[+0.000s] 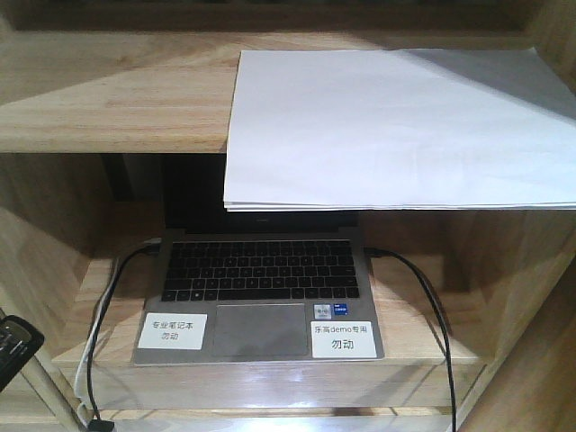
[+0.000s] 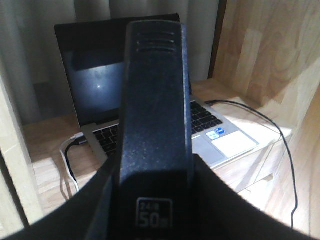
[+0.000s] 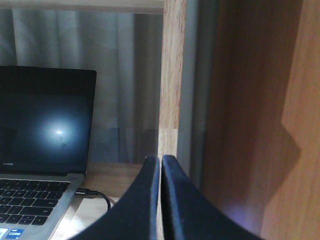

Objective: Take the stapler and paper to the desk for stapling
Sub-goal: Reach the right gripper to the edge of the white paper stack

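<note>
While the stapler is clamped in the left hand, the right hand is seen closed, fingertip pressed against fingertip.

left gripper: stapler between its fingers, laptop ahead on lower shelf. right gripper: laptop ahead-left, shelf upright dead ahead. paper on upper shelf above laptop, overhanging.

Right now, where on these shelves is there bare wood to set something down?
Best spot: the upper shelf has a wide bare patch left of the paper, which overhangs the front edge. The lower shelf is crowded: the laptop fills the middle, and the narrow strips beside it carry the left cable and the right cable.
</note>
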Tool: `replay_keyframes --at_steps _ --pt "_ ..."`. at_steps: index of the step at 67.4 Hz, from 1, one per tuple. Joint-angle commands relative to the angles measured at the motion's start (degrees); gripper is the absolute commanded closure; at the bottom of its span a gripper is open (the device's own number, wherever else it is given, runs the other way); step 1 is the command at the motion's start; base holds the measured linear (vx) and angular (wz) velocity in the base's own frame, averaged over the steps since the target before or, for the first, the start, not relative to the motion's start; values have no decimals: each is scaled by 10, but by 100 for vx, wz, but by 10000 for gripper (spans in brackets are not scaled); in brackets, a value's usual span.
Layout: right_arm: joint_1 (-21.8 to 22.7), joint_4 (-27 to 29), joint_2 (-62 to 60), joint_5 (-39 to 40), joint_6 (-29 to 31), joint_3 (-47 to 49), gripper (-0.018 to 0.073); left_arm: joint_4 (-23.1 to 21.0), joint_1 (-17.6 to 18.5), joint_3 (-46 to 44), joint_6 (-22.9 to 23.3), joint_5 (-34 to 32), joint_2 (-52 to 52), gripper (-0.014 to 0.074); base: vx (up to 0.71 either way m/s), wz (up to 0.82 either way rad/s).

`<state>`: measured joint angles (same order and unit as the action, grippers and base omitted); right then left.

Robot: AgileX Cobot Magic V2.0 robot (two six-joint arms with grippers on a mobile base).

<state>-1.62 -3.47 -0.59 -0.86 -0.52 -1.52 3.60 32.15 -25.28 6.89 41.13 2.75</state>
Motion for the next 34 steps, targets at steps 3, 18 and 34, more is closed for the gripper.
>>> replay_keyframes --at_steps 3,18,34 --pt "5 -1 -5 42 5 -3 569 -2 3 -18 0 -71 8 603 0 0" --pt "5 -1 -5 42 5 -3 569 -2 3 -18 0 -71 8 603 0 0" --pt "5 -1 -5 42 5 -3 569 -2 3 -18 0 -71 8 603 0 0"
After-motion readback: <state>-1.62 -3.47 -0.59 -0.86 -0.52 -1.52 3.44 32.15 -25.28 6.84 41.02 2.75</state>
